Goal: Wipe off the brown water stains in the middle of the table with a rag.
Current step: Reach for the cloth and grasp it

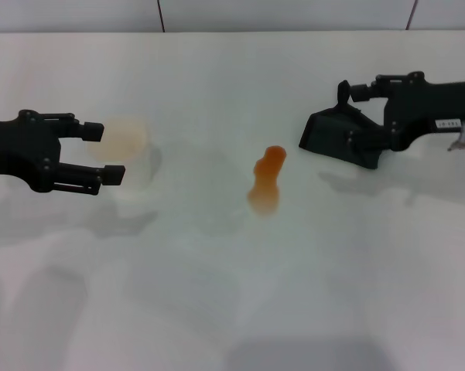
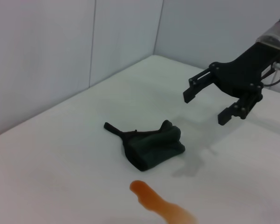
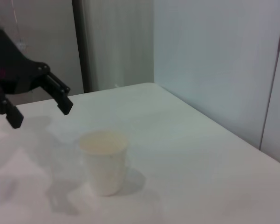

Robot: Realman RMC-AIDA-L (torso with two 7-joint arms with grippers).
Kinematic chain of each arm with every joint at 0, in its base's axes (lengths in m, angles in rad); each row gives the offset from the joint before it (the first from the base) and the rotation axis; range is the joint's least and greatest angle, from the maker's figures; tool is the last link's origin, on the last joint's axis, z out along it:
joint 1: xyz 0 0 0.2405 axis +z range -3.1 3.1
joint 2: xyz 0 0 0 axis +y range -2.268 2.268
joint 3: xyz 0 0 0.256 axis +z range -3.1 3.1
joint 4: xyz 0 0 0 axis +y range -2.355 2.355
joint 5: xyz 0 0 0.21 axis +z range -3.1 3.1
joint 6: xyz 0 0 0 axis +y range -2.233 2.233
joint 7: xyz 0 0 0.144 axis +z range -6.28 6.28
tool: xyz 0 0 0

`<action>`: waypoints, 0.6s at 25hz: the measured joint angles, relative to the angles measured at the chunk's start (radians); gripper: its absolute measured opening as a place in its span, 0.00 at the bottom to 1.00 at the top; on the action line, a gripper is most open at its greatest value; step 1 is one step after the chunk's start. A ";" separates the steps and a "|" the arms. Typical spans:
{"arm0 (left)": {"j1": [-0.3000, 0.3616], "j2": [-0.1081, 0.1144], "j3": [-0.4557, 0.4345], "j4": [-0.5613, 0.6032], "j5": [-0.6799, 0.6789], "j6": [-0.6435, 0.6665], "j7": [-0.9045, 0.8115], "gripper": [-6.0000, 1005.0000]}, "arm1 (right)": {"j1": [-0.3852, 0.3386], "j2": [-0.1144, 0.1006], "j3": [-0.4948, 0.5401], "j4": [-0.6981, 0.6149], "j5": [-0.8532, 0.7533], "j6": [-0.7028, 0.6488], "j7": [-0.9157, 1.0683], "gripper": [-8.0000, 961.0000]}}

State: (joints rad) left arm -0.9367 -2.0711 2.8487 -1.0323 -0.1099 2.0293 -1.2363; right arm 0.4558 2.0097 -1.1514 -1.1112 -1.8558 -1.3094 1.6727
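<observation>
The rag (image 1: 342, 137) lies just under the right gripper (image 2: 209, 105), jaws open; the stain (image 1: 266, 179) sits beyond it toward the left gripper (image 1: 100, 153), also open.

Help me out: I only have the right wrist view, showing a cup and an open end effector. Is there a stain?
Observer: Yes, brown water stains sit mid-table, unwiped.
Operator: Where's the rag?
Observer: A dark rag lies crumpled on the table beside the stains, not touching them.
Operator: Is the right end effector holding it?
Observer: No, it hangs open just past the rag, apart from it.
</observation>
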 joint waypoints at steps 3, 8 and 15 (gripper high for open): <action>0.009 -0.001 0.000 0.005 -0.019 0.000 0.002 0.87 | 0.024 -0.001 -0.001 0.001 -0.013 0.009 0.025 0.78; 0.019 0.001 0.000 0.015 -0.036 0.000 0.003 0.87 | 0.096 -0.001 -0.002 0.023 -0.093 0.033 0.088 0.78; 0.022 0.000 0.000 0.021 -0.038 0.000 0.014 0.87 | 0.221 0.001 -0.011 0.124 -0.189 0.069 0.141 0.78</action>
State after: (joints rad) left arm -0.9151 -2.0711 2.8486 -1.0110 -0.1475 2.0295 -1.2227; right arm 0.6766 2.0103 -1.1624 -0.9873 -2.0445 -1.2403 1.8134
